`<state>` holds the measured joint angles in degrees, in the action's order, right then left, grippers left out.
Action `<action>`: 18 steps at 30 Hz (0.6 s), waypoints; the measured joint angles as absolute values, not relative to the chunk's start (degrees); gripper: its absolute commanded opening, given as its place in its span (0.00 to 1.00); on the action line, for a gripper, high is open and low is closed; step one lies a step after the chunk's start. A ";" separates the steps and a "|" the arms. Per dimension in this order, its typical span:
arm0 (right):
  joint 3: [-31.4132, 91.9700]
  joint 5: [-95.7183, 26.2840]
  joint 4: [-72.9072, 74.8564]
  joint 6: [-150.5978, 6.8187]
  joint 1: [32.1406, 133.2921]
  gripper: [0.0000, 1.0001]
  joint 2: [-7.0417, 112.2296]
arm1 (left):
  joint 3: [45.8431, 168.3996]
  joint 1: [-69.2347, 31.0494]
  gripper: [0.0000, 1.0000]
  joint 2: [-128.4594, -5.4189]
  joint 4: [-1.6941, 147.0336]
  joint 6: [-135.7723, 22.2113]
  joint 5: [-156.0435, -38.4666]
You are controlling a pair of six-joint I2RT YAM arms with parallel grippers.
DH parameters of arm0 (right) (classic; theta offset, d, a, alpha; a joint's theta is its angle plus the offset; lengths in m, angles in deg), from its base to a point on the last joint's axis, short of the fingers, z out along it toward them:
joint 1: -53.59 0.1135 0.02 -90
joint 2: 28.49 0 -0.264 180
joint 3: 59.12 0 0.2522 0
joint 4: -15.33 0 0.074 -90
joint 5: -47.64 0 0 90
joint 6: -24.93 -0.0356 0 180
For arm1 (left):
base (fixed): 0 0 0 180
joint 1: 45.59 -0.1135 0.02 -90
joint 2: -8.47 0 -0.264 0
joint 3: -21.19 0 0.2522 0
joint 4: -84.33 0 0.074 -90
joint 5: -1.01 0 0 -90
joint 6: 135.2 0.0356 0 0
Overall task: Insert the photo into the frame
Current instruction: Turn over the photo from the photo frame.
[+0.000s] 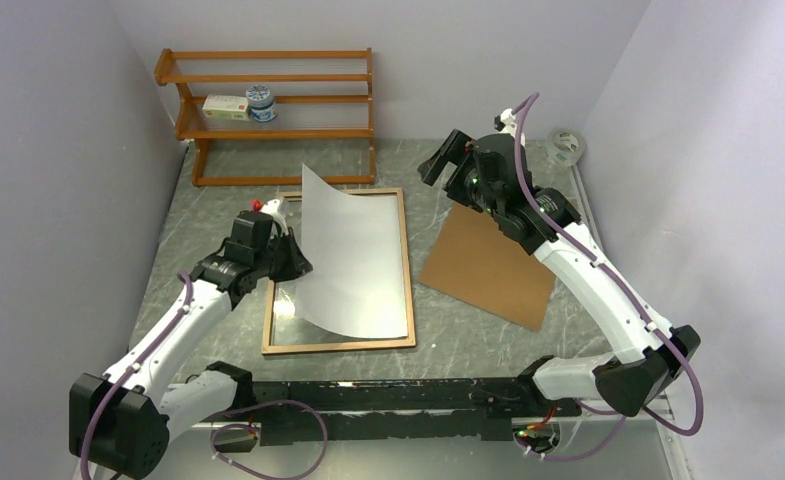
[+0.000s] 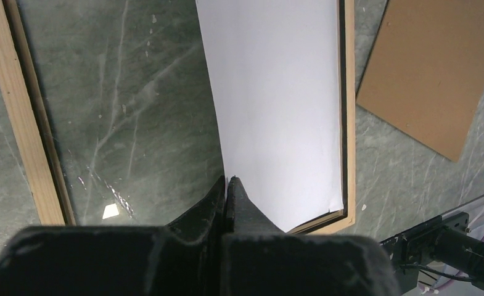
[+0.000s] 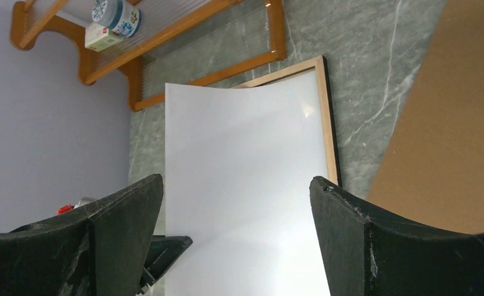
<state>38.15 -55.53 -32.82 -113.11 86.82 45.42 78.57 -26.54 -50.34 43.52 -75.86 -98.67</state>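
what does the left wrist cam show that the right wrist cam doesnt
Only the left wrist view: the left rail of the frame.

Only the right wrist view: the right fingers spread open and holding nothing, and the shelf rack with a tin and a box on it.

Both: the left fingers on an edge of the photo, the photo itself, white back up, over the frame, the frame's right rail, and the brown backing board beside it.
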 measured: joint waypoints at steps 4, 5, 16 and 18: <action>37.71 -55.48 -32.97 -113.11 86.65 0.92 45.42 | 77.76 -26.65 0.20 -50.25 43.32 -75.92 -98.12; 37.69 -55.48 -32.97 -113.08 86.65 0.92 45.42 | 77.56 -26.65 0.25 -50.23 43.28 -75.88 -97.92; 37.12 -55.29 -33.06 -113.08 86.28 0.92 45.42 | 77.65 -26.76 0.68 -52.26 39.56 -76.36 -90.43; 36.92 -55.29 -33.04 -113.08 86.12 0.92 45.42 | 78.22 -26.76 0.74 -52.70 37.90 -76.51 -87.58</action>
